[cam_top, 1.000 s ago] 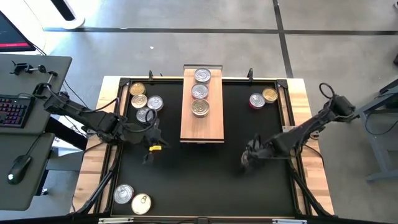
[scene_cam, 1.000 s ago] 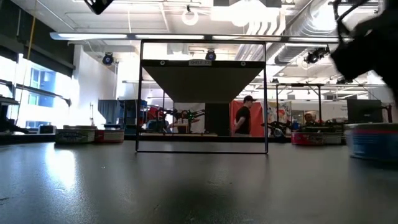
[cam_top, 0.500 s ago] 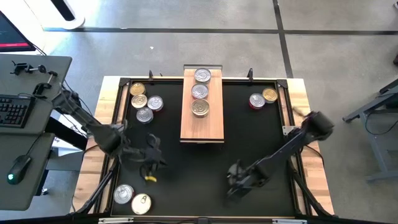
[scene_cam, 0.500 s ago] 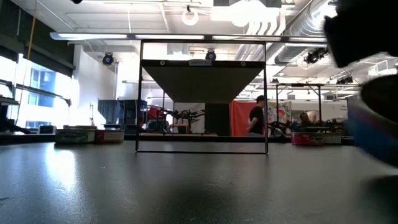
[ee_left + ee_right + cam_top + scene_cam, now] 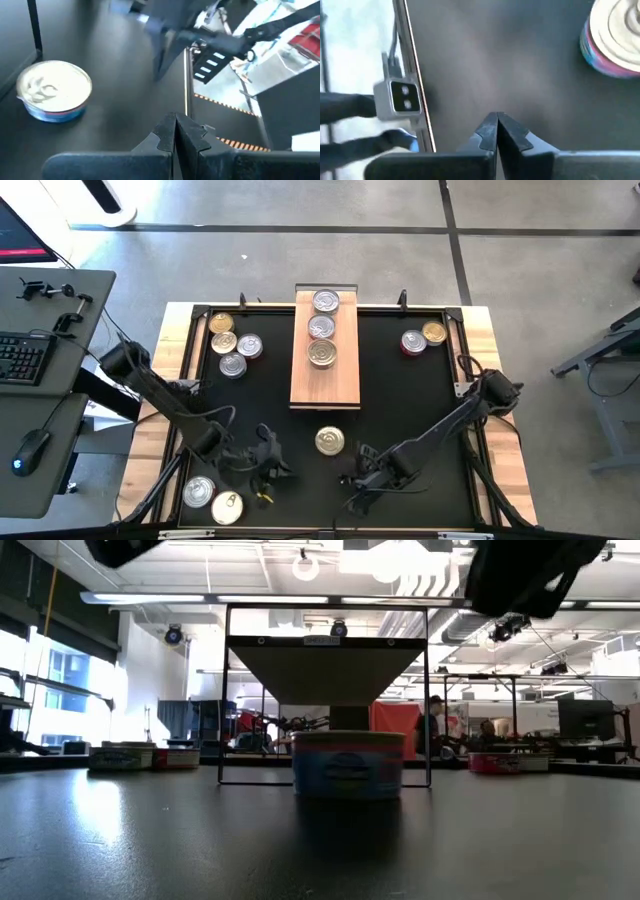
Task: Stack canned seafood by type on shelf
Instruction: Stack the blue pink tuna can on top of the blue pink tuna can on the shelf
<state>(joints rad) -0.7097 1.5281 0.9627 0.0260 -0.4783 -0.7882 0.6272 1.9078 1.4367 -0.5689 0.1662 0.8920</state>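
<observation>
From above, the light-wood shelf [image 5: 325,350] lies at 12 o'clock on the black tabletop [image 5: 420,410], with three silver-lidded tins [image 5: 322,327] in a row along its far half. Four tins [image 5: 231,344] cluster at 10 o'clock, two tins [image 5: 423,337] sit at 2 o'clock, and a pair [image 5: 211,498] rests at 7 o'clock. A single tin [image 5: 330,442] stands alone just below the shelf, toward 6 o'clock; the low view shows its blue and pink side label [image 5: 348,764]. The left gripper [image 5: 266,470] hangs at 7 o'clock of that tin, jaws pressed together and empty. The right gripper [image 5: 358,483] sits at 5 o'clock of it, jaws likewise closed on nothing
</observation>
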